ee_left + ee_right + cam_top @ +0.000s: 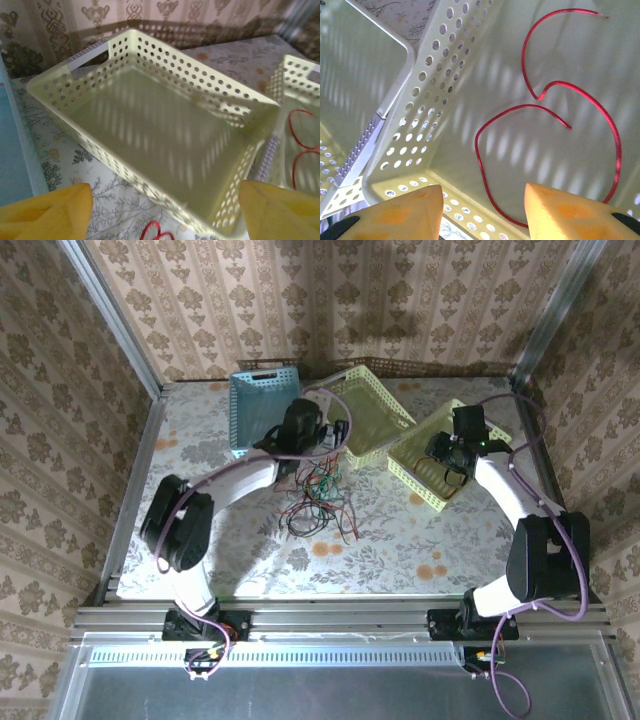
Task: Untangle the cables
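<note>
A tangle of red, green and dark cables (318, 502) lies on the floral table in the middle. My left gripper (335, 435) hovers over its far edge, next to the middle yellow basket (372, 412); in the left wrist view its yellow fingers (47, 212) stand wide apart with nothing between them, and a red cable loop (155, 231) shows below. My right gripper (450, 455) is open above the right yellow basket (440, 455), where red cables (547, 107) lie loose on the bottom.
A blue basket (262, 405) stands at the back left, beside the middle yellow one. Patterned walls and metal frame posts close in the table on three sides. Bare tabletop lies at the front, between the two arm bases.
</note>
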Controlling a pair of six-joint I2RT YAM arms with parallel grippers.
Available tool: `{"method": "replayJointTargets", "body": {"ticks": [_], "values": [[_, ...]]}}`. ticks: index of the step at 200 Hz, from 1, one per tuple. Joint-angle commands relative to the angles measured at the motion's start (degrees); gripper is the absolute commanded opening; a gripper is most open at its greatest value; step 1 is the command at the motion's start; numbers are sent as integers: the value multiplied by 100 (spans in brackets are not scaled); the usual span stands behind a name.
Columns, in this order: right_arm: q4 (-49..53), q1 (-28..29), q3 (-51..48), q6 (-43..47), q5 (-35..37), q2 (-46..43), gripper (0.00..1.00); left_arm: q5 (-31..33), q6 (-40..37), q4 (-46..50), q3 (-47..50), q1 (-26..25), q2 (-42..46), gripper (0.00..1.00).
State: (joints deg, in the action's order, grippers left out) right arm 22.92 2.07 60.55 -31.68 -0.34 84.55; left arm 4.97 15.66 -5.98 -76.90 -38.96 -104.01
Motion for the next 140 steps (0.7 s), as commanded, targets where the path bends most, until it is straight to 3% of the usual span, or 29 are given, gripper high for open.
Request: {"method": "replayJointTargets", "body": {"ticks": [1,47,86,140], "values": [[7,-17,-80,15,103,-247,48,704,525,1683,-924,-17,-685,78],[179,-14,-105,332,-288,-440,48,838,776,2630,-2115,-39,-1771,78],[575,-177,-246,248,-68,-655,50,1049,802,2918,-2629,37,-2308,74],[732,-1029,-1014,-374,104,-1103,54,1114,428,3124,-3059,56,-2714,48]]}}
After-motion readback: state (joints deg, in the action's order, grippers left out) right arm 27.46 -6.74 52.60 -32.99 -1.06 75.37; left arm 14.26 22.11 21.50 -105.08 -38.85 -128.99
